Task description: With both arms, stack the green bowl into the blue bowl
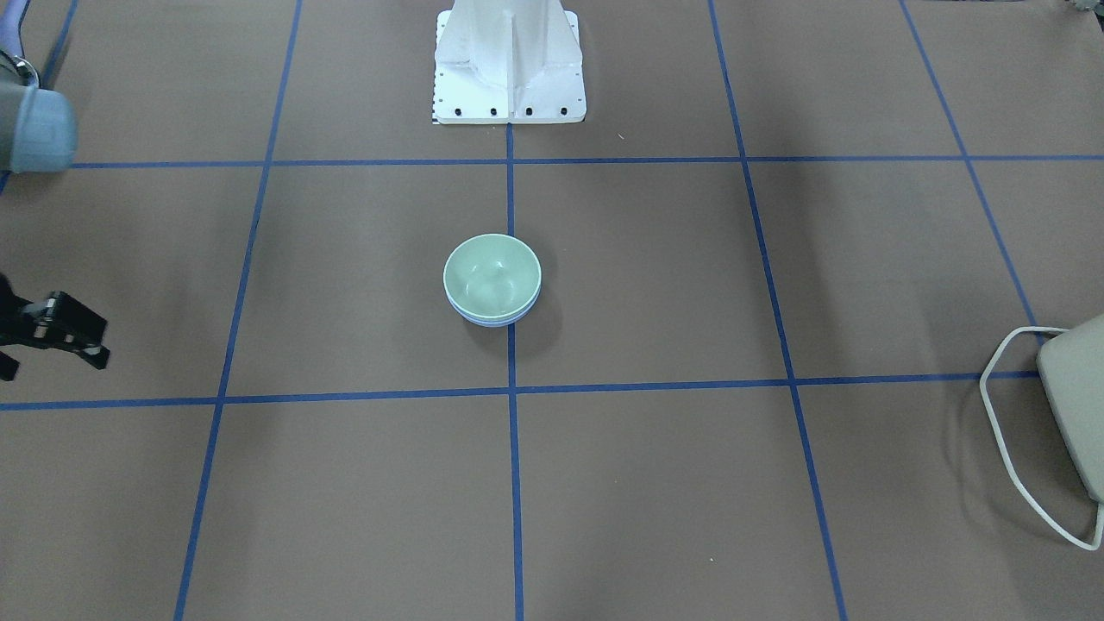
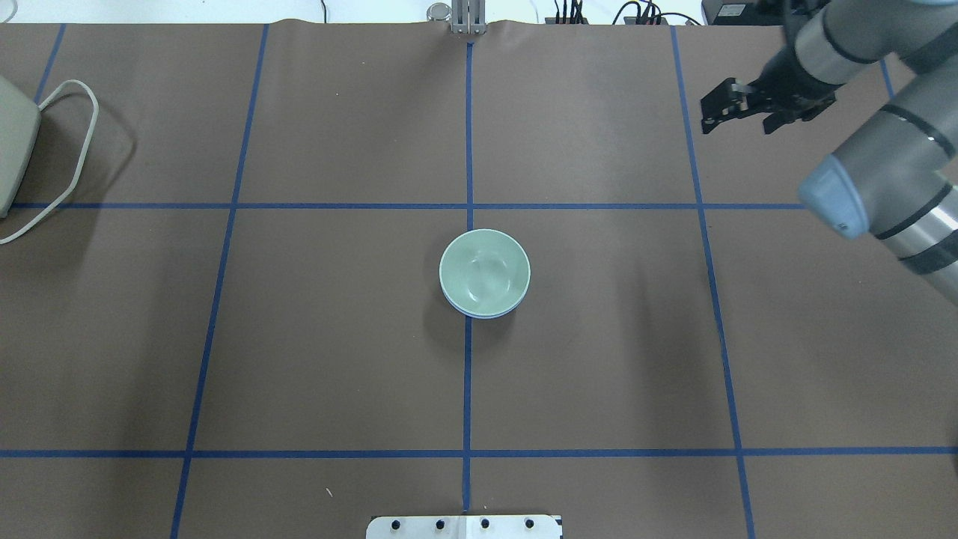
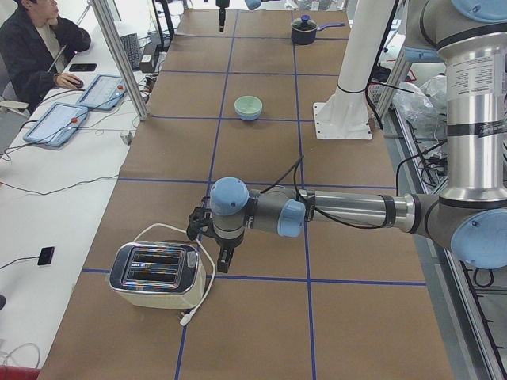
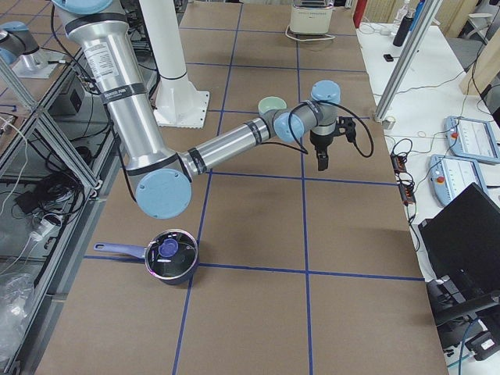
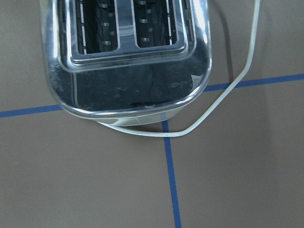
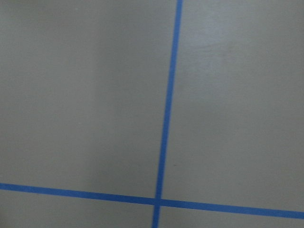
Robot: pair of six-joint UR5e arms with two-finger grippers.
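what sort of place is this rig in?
Most likely a robotics lab test cell, not a kitchen: a table marked with a blue tape grid, an operator seated at tablets beside it, and props like a toaster and pot.

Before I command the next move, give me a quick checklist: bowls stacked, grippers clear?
1. Green bowl nested in blue bowl: ok, only a sliver of blue rim shows beneath it.
2. Stack level on the table: ok.
3. Right gripper open, empty, well away from the stack: ok.
4. Left gripper open or shut: cannot tell.
5. Left gripper clear of the toaster and its cord: ok, they are some way below it.
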